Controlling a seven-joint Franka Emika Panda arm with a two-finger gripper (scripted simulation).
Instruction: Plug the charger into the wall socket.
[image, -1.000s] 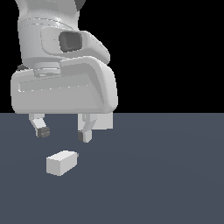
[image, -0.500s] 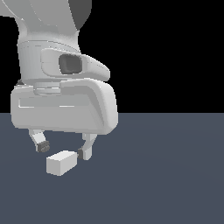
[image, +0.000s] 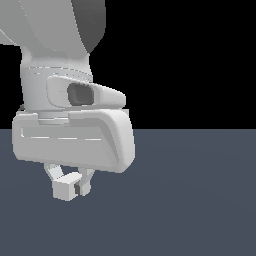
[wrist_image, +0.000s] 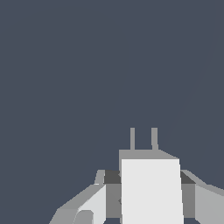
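The claw (image: 68, 186) pinches the small plain white rectangular charger block (image: 65, 188) between its fingers, just above the dark grey table (image: 200, 200), likely so its two grey prongs (wrist_image: 143, 138) point outward for plugging. Only a small corner of the wall socket appears in the exterior view; the arm's bulk hides much.

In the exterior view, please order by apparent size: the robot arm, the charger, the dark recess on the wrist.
1. robot arm, clearly largest.
2. charger and dark recess look about alike; I cannot rank them.
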